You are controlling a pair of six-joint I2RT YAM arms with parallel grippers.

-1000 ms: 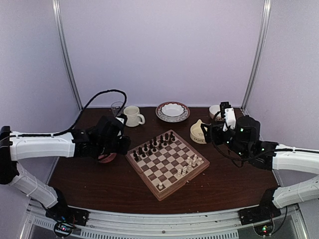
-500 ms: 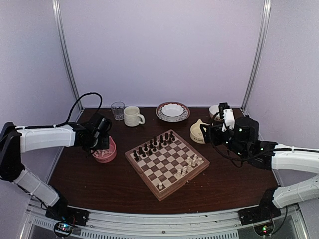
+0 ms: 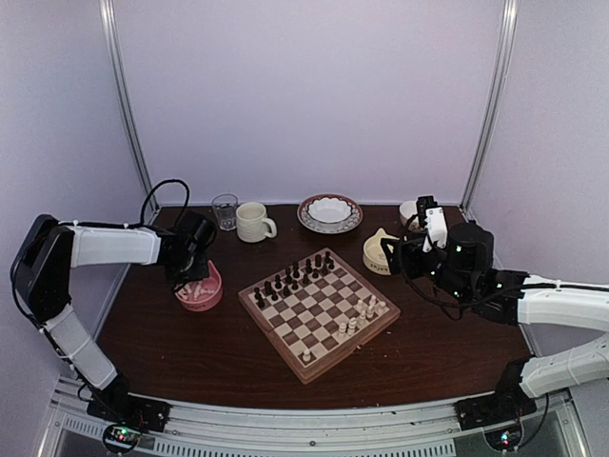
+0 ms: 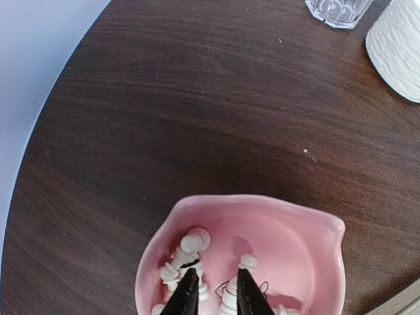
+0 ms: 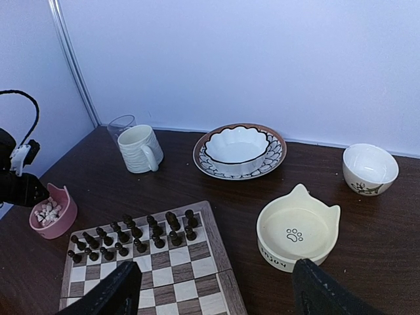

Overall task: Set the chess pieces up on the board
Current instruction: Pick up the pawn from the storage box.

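The board [image 3: 306, 375] lies mid-table, turned at an angle. Dark pieces [image 3: 290, 275] fill its far side. A few cream chess pieces [image 3: 362, 309] stand near its right edge, and one [image 3: 306, 354] at the near corner. More cream chess pieces [image 4: 187, 252] lie in a pink bowl [image 4: 262, 200] left of the board. My left gripper [image 4: 216, 283] reaches down into that bowl. Its fingertips [image 4: 189, 279] stand a narrow gap apart, with a piece [image 4: 246, 262] lying against the right one. My right gripper [image 5: 216, 295] hovers open, right of the board.
Along the back stand a glass [image 3: 225, 209], a white mug [image 3: 253, 222], a patterned plate holding a white bowl [image 3: 329, 212] and a small white bowl [image 3: 411, 211]. A cream cat-eared bowl [image 5: 296, 230] sits just beyond the right gripper. Walls close in on both sides.
The left arm drew back leftward from beside the board and its gripper went down into the pink bowl, jaws narrowing. The right arm has not moved.
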